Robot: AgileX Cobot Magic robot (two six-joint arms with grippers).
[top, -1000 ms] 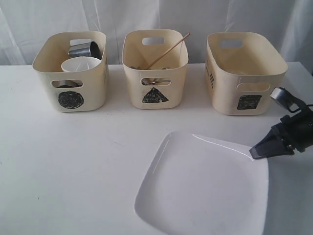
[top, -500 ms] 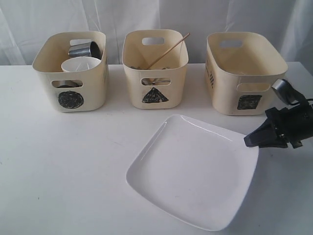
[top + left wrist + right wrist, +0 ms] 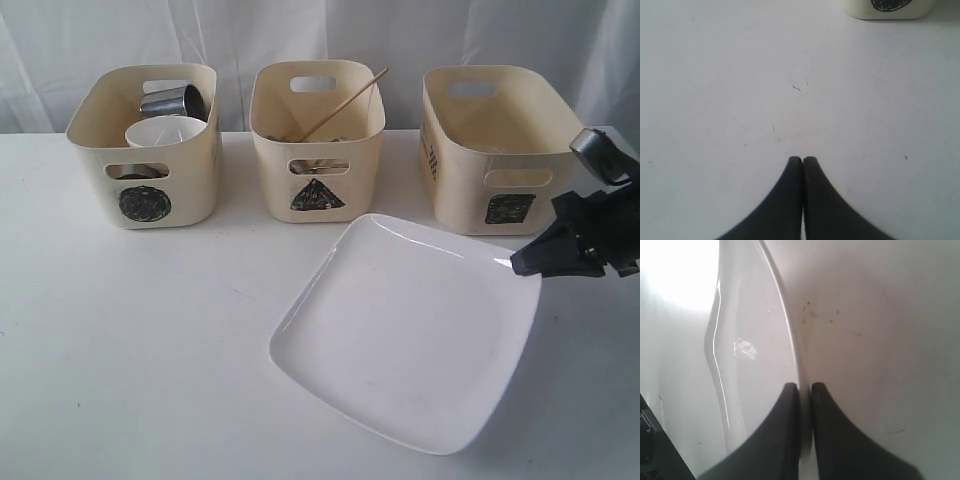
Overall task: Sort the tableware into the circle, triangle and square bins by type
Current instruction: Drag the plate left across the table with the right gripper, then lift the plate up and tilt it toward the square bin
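Plate [image 3: 405, 330] pinched at rim by right tool [image 3: 515, 265]; plate tilted, held edge raised, just before square bin [image 3: 460, 185]; left tool [image 3: 802, 160] pressed together, empty, over table [image 3: 740, 75]. Step judged: plate to square bin. Next: lift above rim; tip plate steeper to fit.

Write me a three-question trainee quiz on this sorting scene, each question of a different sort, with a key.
1. True or false: the right gripper is shut on the edge of the large white squarish plate.
2. Which cream plastic bin holds the slanting wooden chopstick? A) circle-marked B) triangle-marked C) square-marked
3. Fill in: the white bowl sits in the bin marked with a black ___.
Key: 1 true. 2 B, the triangle bin. 3 circle, the circle bin.
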